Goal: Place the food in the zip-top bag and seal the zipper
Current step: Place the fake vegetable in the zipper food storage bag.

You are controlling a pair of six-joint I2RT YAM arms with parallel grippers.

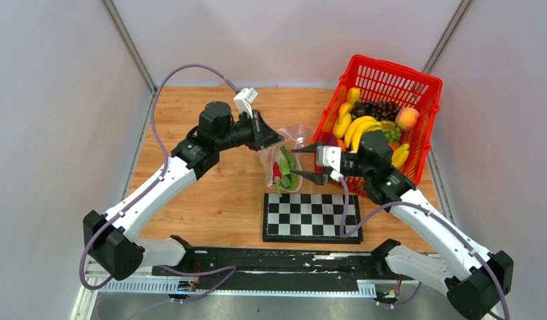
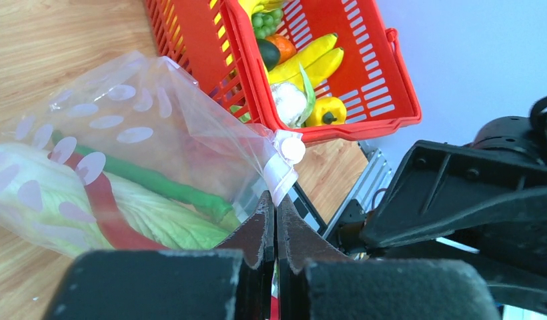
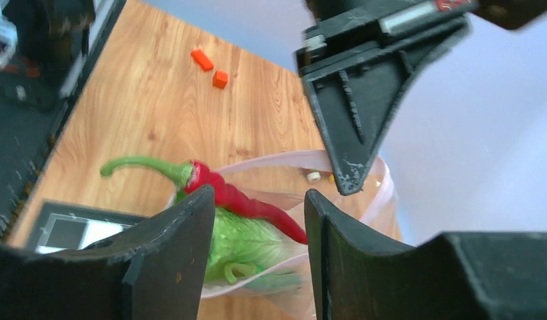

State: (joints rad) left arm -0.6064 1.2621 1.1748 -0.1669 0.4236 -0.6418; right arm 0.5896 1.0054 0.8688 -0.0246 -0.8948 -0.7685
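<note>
The clear dotted zip-top bag (image 1: pixel 292 139) hangs between my grippers above the table. Inside are green lettuce (image 2: pixel 144 217), a long green pod (image 2: pixel 154 181) and a red chilli (image 3: pixel 247 203). My left gripper (image 1: pixel 276 138) is shut on the bag's top edge beside the pale zipper strip (image 2: pixel 279 175) and holds it up; it also shows in the left wrist view (image 2: pixel 275 200). The bag's mouth gapes towards my right gripper (image 1: pixel 309 163), which is open and empty just in front of the mouth (image 3: pixel 257 197). The pink rim (image 3: pixel 389 190) is unsealed.
A red mesh basket (image 1: pixel 417 83) with bananas, grapes and other toy fruit stands at the back right, close behind the right arm. A black-and-white chessboard (image 1: pixel 311 217) lies in front of the bag. Two small orange pieces (image 3: pixel 211 68) lie on the wooden table.
</note>
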